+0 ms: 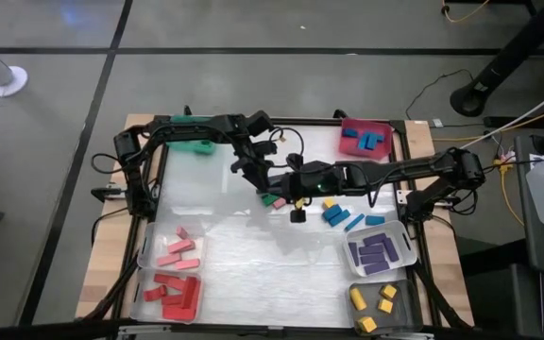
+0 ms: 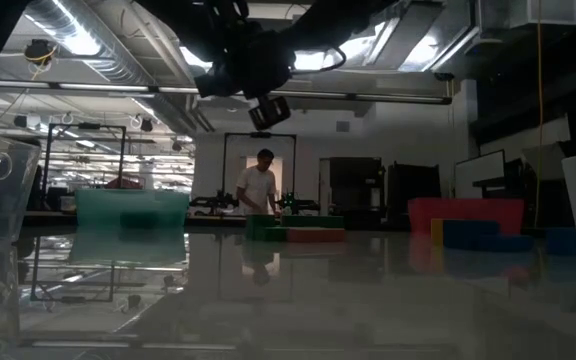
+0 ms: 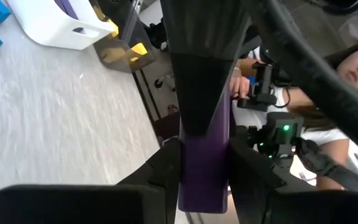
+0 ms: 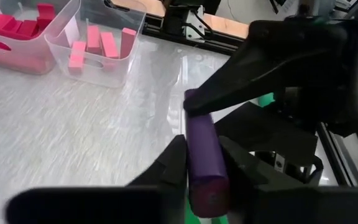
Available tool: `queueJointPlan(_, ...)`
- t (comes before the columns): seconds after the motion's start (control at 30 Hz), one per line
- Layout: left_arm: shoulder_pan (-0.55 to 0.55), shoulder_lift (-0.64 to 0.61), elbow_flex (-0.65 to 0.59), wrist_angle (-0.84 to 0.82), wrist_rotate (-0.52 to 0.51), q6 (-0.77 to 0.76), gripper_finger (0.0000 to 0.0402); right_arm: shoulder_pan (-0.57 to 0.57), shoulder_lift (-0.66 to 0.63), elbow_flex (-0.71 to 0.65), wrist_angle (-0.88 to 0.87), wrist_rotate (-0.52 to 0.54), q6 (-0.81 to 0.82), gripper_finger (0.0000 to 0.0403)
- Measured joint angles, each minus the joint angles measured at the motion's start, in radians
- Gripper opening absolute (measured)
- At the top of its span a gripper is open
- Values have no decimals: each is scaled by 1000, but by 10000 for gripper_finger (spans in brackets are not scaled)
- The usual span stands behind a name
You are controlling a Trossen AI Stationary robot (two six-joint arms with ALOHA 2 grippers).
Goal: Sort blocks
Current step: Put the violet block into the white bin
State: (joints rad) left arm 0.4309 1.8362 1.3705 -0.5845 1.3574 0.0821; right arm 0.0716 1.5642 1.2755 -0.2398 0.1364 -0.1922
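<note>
Both arms meet over mid-bench, a handover in the air. A purple block (image 4: pixel 204 158) is pinched at one end by the right gripper (image 4: pixel 202 163), its jaws closed on the block's sides; the other end sits in the left gripper (image 3: pixel 204 163), whose jaws also press the same bar, so both hold it at once. In the high view the two grippers overlap near centre (image 1: pixel 286 179), block hidden there. Step in hand, I judge: passing a purple block from one arm to the other, bound for the purple bin (image 1: pixel 406 247) near the right edge. Next move calls for one gripper to let go cleanly before the other pulls away, else the bar twists or drops. Loose blocks lie under them: green, pink and yellow ones (image 1: pixel 279 201), blue ones (image 1: pixel 340 215) toward the right. Pink bin (image 4: pixel 95 46) and red bin (image 4: pixel 17 43) at the front-left corner, yellow bin (image 1: pixel 374 304) front-right, already filled partly. No labels or writing readable anywhere.
</note>
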Motion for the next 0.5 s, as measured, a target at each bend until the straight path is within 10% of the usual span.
queueJointPlan(0.5, -47, 0, 0, 2, -173, -16, 182, -1, -102, 1, -266, -48, 238, 69)
